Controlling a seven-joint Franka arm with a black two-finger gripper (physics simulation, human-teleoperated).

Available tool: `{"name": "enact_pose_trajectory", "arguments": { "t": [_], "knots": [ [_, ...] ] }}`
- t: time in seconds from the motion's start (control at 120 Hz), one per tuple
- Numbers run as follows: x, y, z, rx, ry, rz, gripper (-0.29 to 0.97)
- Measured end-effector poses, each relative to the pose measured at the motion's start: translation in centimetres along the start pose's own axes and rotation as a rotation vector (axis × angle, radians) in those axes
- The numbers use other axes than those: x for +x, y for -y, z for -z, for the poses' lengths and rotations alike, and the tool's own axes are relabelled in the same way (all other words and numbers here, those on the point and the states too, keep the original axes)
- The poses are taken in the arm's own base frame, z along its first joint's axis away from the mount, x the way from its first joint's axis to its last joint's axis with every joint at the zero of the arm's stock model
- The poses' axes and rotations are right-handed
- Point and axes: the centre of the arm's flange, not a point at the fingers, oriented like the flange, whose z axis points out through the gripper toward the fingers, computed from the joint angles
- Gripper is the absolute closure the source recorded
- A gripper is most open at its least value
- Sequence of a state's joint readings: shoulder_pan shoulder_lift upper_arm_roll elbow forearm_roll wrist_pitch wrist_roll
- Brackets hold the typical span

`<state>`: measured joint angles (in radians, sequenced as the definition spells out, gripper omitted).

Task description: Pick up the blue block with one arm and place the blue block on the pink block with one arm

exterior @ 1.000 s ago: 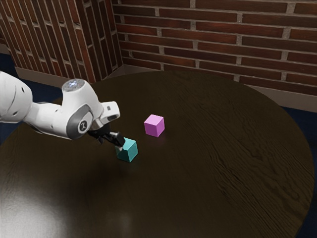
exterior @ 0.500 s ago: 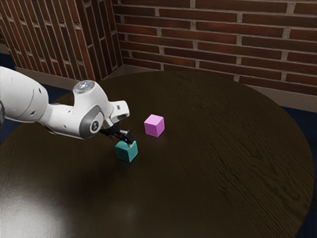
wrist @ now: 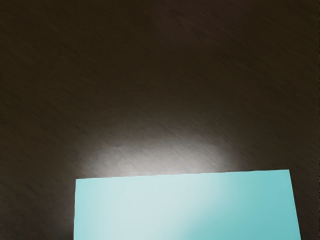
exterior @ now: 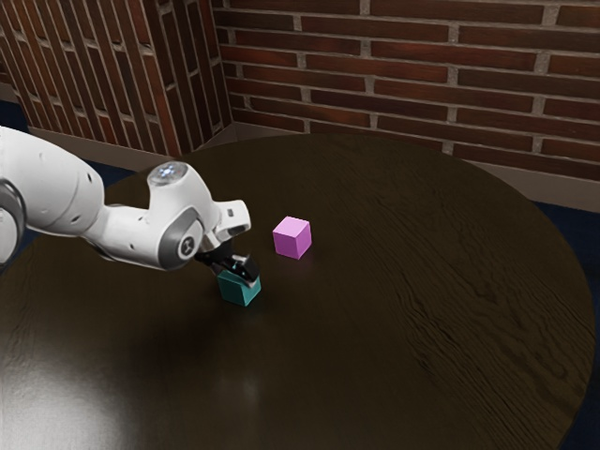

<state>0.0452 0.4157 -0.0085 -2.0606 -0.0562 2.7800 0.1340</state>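
The blue block, teal in colour, rests on the dark round table. My gripper is right on top of it, open, with its black fingers reaching down over the block's upper edges. Just under my hand in the wrist view, the blue block appears as a broad pale teal face. The pink block sits on the table a short way beyond, toward the exterior view's right, apart from both the blue block and my gripper.
Brick walls stand behind the table. The table's rim curves round at the exterior view's right. Bare wood spreads right of both blocks.
My hand has moved toward the exterior view's right and come down onto the blue block. Neither block has shifted.
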Motion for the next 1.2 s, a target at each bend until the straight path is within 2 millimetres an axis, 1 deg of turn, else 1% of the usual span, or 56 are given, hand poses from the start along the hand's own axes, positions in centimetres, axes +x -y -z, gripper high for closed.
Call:
{"name": "enact_pose_trajectory", "arguments": {
  "t": [0.233,0.3,0.542,0.625,0.808,0.983,1.083,1.2],
  "knots": [
    [0.2,-0.3,-0.6,-0.004,0.002,-0.006,0.01],
    [0.2,-0.2,-0.6,-0.005,0.002,-0.004,0.05],
    [0.2,-0.1,-0.6,-0.005,0.003,-0.004,0.26],
    [0.2,-0.1,-0.6,-0.004,0.003,-0.005,0.29],
    [0.4,-0.2,-0.5,-0.004,-0.001,-0.008,0.29],
    [1.7,-0.5,0.4,-0.003,-0.029,-0.017,0.31],
    [3.4,-1.0,1.6,-0.005,-0.062,-0.026,0.32],
    [5.9,-1.5,3.7,-0.008,-0.09,-0.036,0.35]
  ]
}}
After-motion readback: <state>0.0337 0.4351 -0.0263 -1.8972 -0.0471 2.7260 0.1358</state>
